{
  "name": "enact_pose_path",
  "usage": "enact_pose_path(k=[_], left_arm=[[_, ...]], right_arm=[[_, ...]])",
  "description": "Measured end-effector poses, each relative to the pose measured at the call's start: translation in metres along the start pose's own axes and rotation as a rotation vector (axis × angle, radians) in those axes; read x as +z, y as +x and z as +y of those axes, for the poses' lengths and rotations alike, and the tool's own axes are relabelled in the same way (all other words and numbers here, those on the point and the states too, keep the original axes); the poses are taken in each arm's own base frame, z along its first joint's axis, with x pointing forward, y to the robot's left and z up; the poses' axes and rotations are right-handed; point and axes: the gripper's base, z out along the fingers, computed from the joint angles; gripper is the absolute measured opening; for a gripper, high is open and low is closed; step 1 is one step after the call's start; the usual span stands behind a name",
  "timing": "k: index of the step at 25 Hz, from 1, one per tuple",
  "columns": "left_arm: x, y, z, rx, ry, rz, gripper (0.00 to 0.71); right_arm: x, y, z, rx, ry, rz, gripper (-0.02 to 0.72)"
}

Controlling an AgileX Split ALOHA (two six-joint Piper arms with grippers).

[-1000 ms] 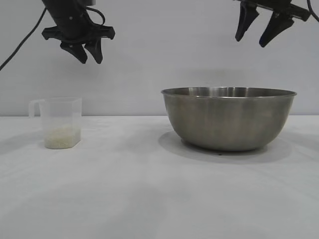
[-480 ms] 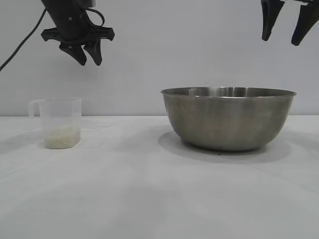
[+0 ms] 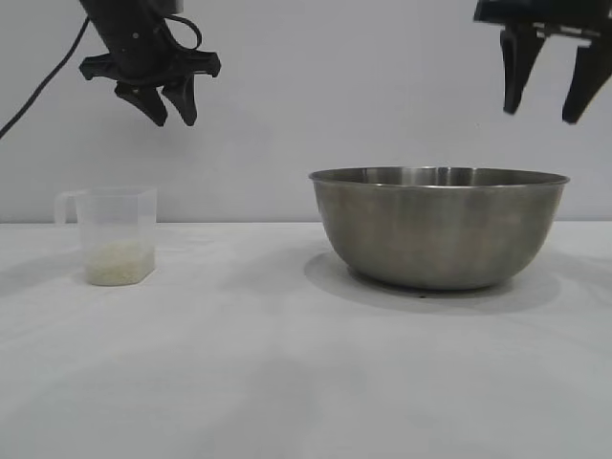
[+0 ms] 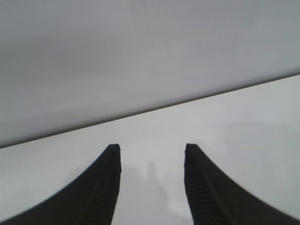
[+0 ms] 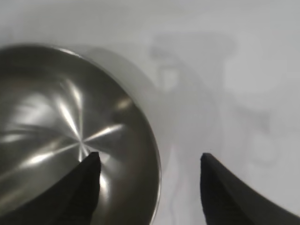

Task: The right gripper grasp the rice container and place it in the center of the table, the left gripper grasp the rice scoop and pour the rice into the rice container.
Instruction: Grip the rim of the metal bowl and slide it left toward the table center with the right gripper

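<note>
On my far left the translucent rice scoop [image 3: 117, 235] stood upright on the white table [image 3: 287, 382], its handle turned toward the left edge and a shallow layer of rice [image 3: 119, 262] lying in its bottom. High above it my left gripper [image 3: 167, 105] hung in the air, well clear of the scoop, its fingers parted with nothing between them; through the left wrist camera I saw only the two dark fingertips [image 4: 105, 187] over bare tabletop and the wall behind. Moving right, the rice container [image 3: 439, 228], a big stainless-steel bowl, sat on the table right of centre, well apart from the scoop, and its inside looked bare in the right wrist view [image 5: 70, 131]. Above its right rim I had my right gripper [image 3: 547, 100] pointing steeply down, fingers spread wide and holding nothing, not touching the bowl. In the right wrist view one fingertip [image 5: 84, 187] lay over the bowl's interior and the other over the table outside, so the rim fell between them
</note>
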Motion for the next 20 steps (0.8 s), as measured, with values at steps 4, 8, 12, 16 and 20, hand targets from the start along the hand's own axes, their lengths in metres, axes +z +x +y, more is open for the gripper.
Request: enact_pose_path(k=[4,8,12,16,20], left_arm=[[0.000,0.000,0.000,0.000,0.000,0.000,0.274],[0.000,0.000,0.000,-0.003,0.002,0.000,0.274],[0.000,0.000,0.000,-0.003,0.002,-0.001,0.274],[0.000,0.000,0.000,-0.003,0.002,-0.001,0.274],[0.000,0.000,0.000,-0.005,0.003,-0.001,0.274]], right_arm=[[0.000,0.000,0.000,-0.004,0.000,0.002,0.436],[0.010,-0.001,-0.001,0.001,-0.006,0.022,0.436],[0.028,-0.002,-0.004,0.009,-0.004,0.059,0.436],[0.042,-0.003,-0.005,0.014,-0.018,0.089,0.436],[0.055,-0.002,-0.007,0.018,-0.022,0.114,0.436]])
